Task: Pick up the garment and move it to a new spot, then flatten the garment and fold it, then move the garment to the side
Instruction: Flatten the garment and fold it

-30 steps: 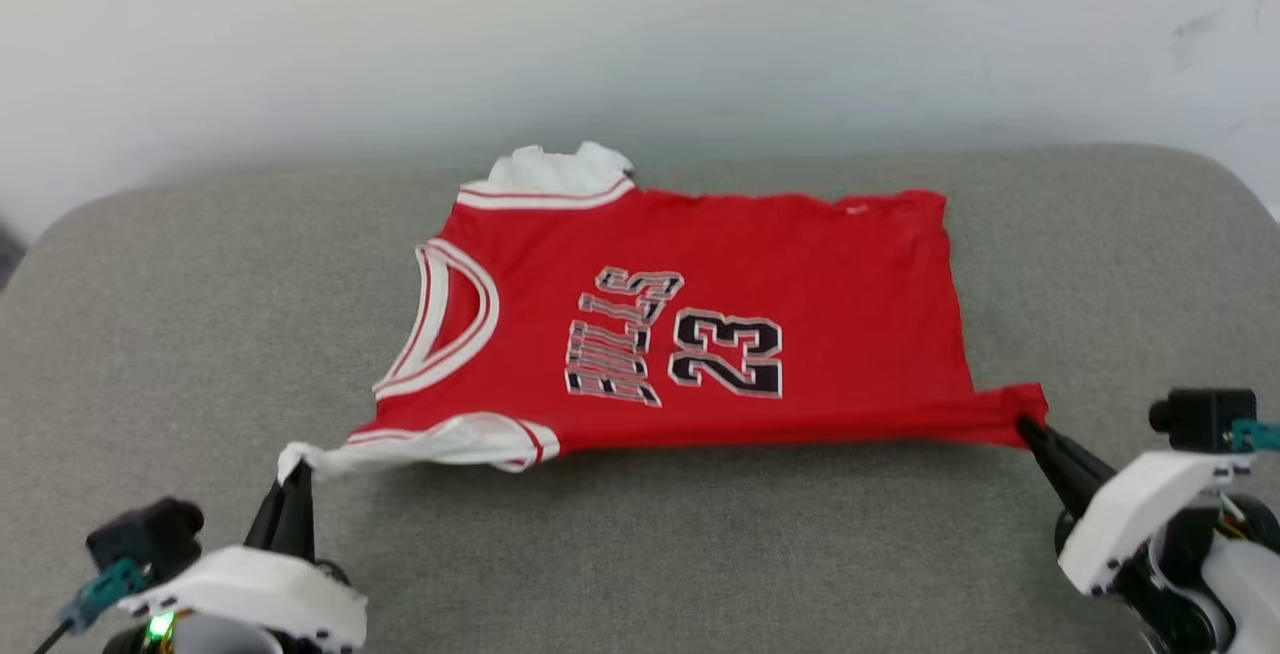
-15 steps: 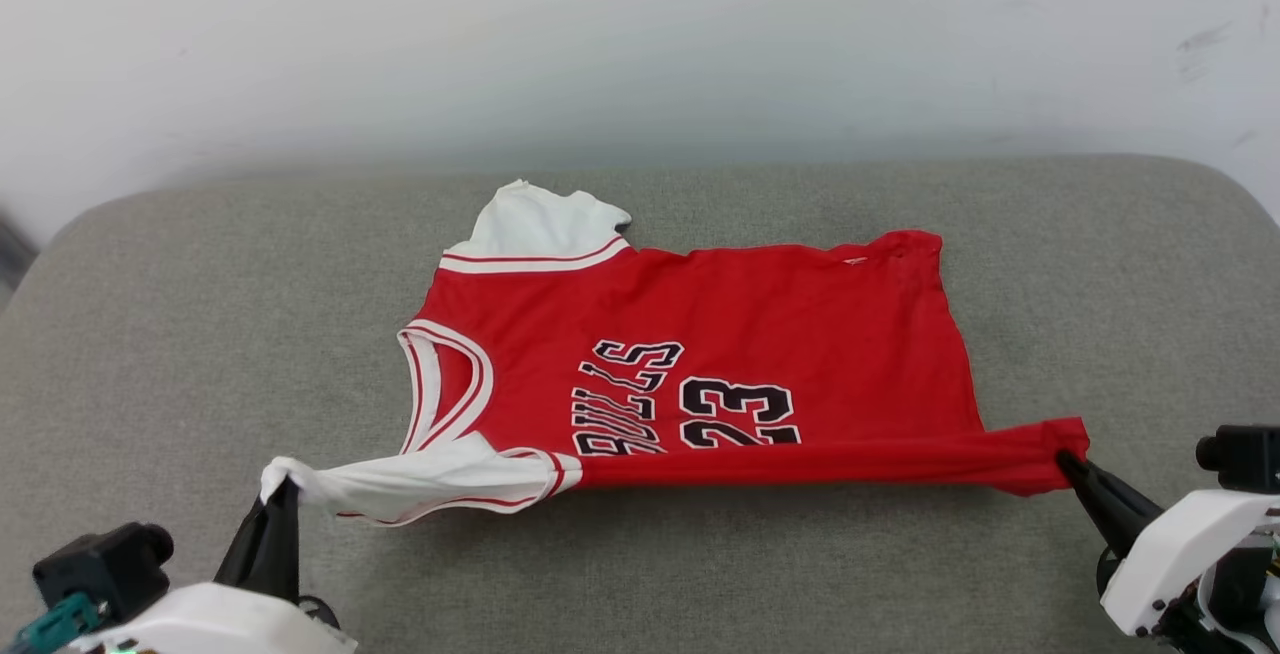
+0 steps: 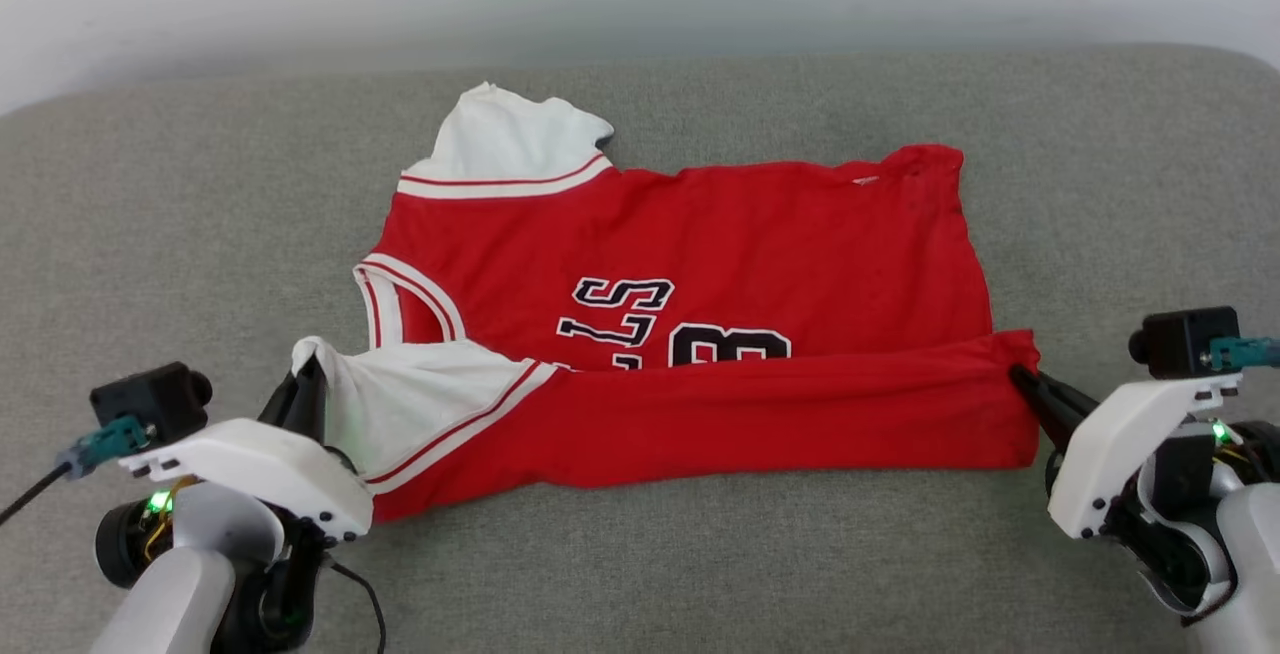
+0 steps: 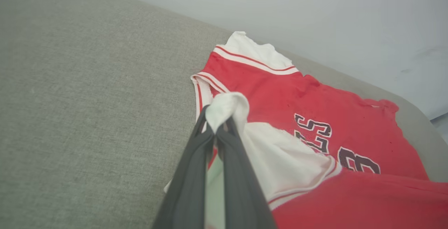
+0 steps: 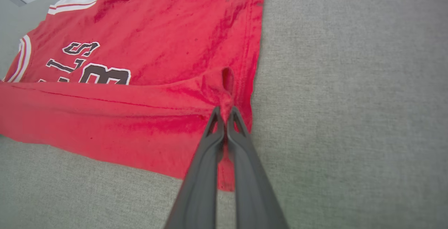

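The red jersey is lying on the grey padded surface, its long axis running 9 to 3 o'clock. The fingers of the left gripper are pinching its white sleeve. Those of the right gripper are clamping the hem corner. The flat body is lying toward 12 o'clock from both.

The garment is laid on the cushion, neck to the left and hem to the right, with its near edge folded over the front. The left gripper is set at the near sleeve, the right gripper at the near hem corner.
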Robot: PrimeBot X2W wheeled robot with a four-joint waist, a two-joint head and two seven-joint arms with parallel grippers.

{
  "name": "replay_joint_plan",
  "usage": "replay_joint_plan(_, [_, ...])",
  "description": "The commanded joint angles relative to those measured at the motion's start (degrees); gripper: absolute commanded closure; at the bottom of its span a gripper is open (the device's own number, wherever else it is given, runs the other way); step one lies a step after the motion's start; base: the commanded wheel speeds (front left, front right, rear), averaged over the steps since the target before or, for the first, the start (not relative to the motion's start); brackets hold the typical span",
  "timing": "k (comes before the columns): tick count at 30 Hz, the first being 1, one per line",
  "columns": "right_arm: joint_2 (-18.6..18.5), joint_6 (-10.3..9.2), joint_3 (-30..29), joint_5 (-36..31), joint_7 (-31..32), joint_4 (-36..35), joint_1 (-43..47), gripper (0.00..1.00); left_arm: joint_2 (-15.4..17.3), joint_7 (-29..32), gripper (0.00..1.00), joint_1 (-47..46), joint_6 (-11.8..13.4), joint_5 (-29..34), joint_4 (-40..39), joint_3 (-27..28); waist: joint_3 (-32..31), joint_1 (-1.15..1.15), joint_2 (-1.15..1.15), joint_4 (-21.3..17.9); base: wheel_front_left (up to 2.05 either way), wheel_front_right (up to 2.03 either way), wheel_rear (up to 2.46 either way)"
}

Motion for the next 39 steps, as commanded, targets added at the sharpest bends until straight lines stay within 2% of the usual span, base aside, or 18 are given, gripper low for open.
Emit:
replay_joint_plan(1, [0.47, -0.04, 0.51, -0.70, 0.08, 0.69, -1.67, 1.00, -0.52, 0.27, 1.00, -2.15, -0.96, -0.12, 2.31, -0.45, 2.47, -0.01, 0.00, -0.37, 0.00, 0.00, 0.00])
replay_joint_plan(9, [0.73, -0.04, 4.52, -2.21, -2.30, 6.30, -6.87, 1.00, -3.24, 1.52, 1.00, -8.94, -5.09, -1.31, 14.48, -2.69, 5.43, -0.01, 0.00, -0.73, 0.00, 0.00, 0.00])
replay_joint_plan(10, [0.75, -0.04, 5.01, -2.27, -2.53, 7.46, -7.02, 0.84, -3.53, 1.96, 1.00, -9.40, -5.81, -1.68, 15.91, -2.97, 5.47, -0.01, 0.00, -0.78, 0.00, 0.00, 0.00])
replay_joint_plan(11, [0.91, -0.04, 5.54, -2.01, -2.73, 8.33, -7.11, 0.55, -3.82, 2.44, 0.94, -9.77, -6.43, -2.09, 17.17, -3.32, 5.48, -0.01, 0.00, -0.78, 0.00, 0.00, 0.00])
replay_joint_plan(12, [1.21, -0.04, 5.95, -1.34, -3.01, 9.09, -7.21, 0.00, -4.15, 2.66, 0.34, -10.13, -7.05, -2.47, 18.42, -3.41, 5.46, -0.01, 0.00, -0.77, 0.00, 0.00, 0.00])
replay_joint_plan(13, [1.18, -0.04, 6.56, -1.18, -3.54, 9.45, -7.36, 0.00, -4.46, 2.24, 0.00, -10.60, -7.52, -2.65, 19.31, -3.40, 5.40, -0.01, 0.00, -0.75, 0.00, 0.00, 0.00])
replay_joint_plan(16, [0.53, -0.04, 7.51, -0.32, -7.62, 9.23, -7.42, 0.00, -4.73, 0.77, 0.00, -11.45, -8.45, -2.91, 21.58, -2.81, 4.93, -0.01, 0.00, -0.63, 0.00, 0.00, 0.00])
replay_joint_plan(19, [-0.17, -0.04, 7.44, 0.15, -14.42, 7.27, -6.85, 0.00, -4.25, -0.53, 0.00, -11.61, -8.88, -3.05, 22.14, -2.04, 3.95, -0.01, 0.00, -0.57, 0.00, 0.00, 0.00])
replay_joint_plan(25, [-1.38, -0.04, 6.04, -1.38, -26.31, 2.83, -4.42, 0.00, -1.42, 1.19, 0.00, -8.81, -7.45, -3.45, 18.03, -1.03, 0.95, -0.01, 0.00, -0.90, 0.00, 0.00, 0.00])
replay_joint_plan(30, [-0.78, -0.04, 3.73, -3.79, -29.77, -1.57, -1.62, 0.00, 3.62, 8.22, 0.00, -6.19, -5.38, -3.79, 10.87, -1.53, -0.95, -0.01, 0.00, -1.33, 0.00, 0.00, 0.00])
replay_joint_plan(35, [0.64, -0.04, 1.46, -5.97, -29.20, -6.85, 1.41, 0.00, 9.36, 18.99, 0.00, -3.87, -2.96, -5.84, 4.03, -2.24, -0.81, -0.01, 0.00, -2.27, 0.00, 0.00, 0.00])
replay_joint_plan(39, [2.11, -0.04, -0.09, -7.39, -28.45, -10.94, 2.88, 0.00, 12.34, 26.22, 0.00, -1.92, -0.72, -7.81, 0.33, -2.80, 0.77, -0.01, 0.00, -3.52, 0.00, 0.00, 0.00])
